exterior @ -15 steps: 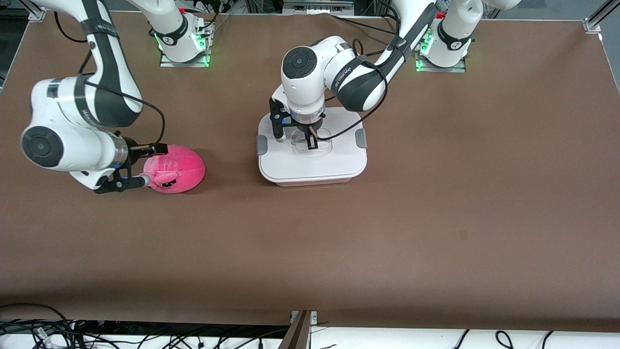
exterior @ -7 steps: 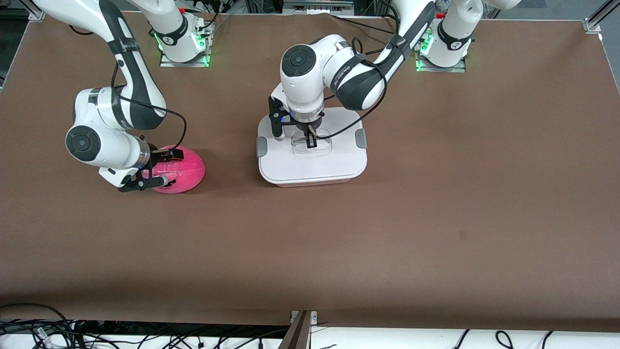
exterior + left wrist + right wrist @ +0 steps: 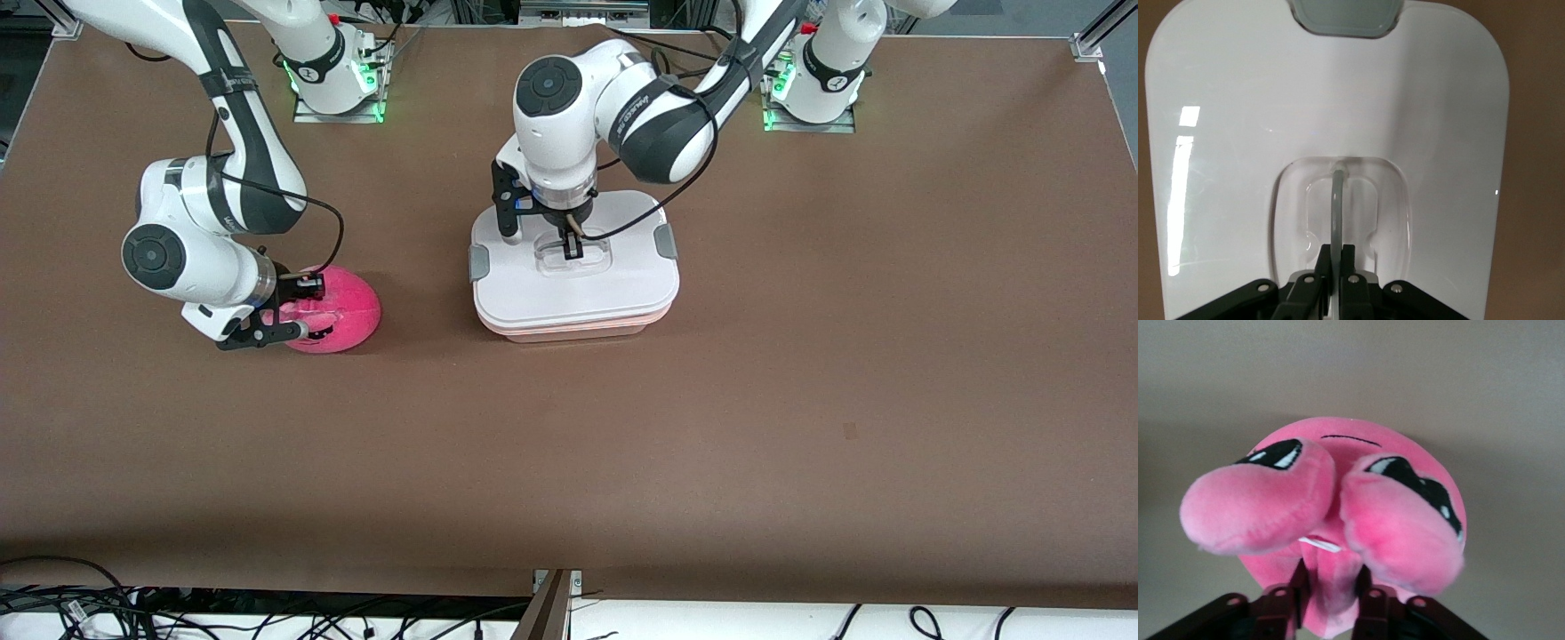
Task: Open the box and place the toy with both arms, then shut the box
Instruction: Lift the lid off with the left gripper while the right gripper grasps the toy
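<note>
The box (image 3: 569, 331) sits mid-table, its pale pink tub showing as a thin band under the white lid (image 3: 578, 289). The lid hangs just above the tub, a grey clip (image 3: 479, 263) at each end. My left gripper (image 3: 572, 249) is over the lid's middle, shut on the thin clear handle (image 3: 1336, 207) in its recess. In the left wrist view the lid (image 3: 1338, 100) fills the frame and the left gripper (image 3: 1337, 257) pinches the handle. The magenta toy (image 3: 345, 311) lies toward the right arm's end. My right gripper (image 3: 298, 308) is closing on the toy's (image 3: 1338, 480) plush, its fingers (image 3: 1298, 583) sunk in.
The brown table (image 3: 711, 427) stretches wide on the front-camera side of the box and the toy. Both arm bases (image 3: 333, 80) with green lights stand at the table's edge farthest from the front camera. Cables hang off the nearest edge.
The right gripper moved in over the toy and is closing on its plush. The left gripper closed on the handle and raised the lid a little, baring the pink tub rim.
</note>
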You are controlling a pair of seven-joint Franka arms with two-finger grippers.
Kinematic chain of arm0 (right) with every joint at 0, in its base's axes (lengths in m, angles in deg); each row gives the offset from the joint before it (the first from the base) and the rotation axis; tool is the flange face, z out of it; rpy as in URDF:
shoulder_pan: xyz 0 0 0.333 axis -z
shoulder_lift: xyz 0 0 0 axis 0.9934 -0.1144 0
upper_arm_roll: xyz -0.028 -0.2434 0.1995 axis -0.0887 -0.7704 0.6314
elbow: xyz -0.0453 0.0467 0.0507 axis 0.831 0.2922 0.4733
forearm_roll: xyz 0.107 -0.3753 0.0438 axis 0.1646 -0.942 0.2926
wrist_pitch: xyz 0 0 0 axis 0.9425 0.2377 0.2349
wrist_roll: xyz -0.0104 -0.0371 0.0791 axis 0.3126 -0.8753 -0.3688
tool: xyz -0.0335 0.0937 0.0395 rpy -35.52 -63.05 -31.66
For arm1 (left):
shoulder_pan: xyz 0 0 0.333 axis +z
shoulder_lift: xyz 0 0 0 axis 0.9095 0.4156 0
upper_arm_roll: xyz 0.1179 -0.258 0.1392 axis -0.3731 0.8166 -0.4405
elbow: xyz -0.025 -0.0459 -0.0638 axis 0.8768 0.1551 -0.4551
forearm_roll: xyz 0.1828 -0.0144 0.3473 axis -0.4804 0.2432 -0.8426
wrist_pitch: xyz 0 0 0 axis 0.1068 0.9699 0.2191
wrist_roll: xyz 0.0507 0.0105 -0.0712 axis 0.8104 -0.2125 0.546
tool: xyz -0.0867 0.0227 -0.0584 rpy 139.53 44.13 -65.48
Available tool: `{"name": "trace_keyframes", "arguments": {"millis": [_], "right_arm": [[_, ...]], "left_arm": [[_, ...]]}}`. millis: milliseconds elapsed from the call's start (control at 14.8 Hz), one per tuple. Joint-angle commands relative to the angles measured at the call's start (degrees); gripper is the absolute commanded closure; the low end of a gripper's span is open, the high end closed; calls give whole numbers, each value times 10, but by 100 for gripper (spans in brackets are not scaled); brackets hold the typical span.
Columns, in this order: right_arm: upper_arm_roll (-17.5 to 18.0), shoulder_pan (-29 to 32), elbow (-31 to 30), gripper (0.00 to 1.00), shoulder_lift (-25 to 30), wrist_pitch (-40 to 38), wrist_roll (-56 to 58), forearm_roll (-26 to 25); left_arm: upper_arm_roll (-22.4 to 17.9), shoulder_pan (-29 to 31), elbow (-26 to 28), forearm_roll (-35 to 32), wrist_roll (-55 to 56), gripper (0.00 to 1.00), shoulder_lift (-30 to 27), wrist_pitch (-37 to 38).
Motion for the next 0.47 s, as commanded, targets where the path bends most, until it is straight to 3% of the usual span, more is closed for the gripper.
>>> {"name": "trace_keyframes", "arguments": {"millis": [0,270,405], "right_arm": [[2,1,-8,100,21,0,35,6],[3,1,53,100,24,-63,76,1],[27,1,95,100,28,-97,91,-1]], "left_arm": [[-1,29,-2,1,-4,100,-33,49],[0,139,-13,32,-26,100,-62,120],[-1,207,-14,49,-69,100,-67,145]]}}
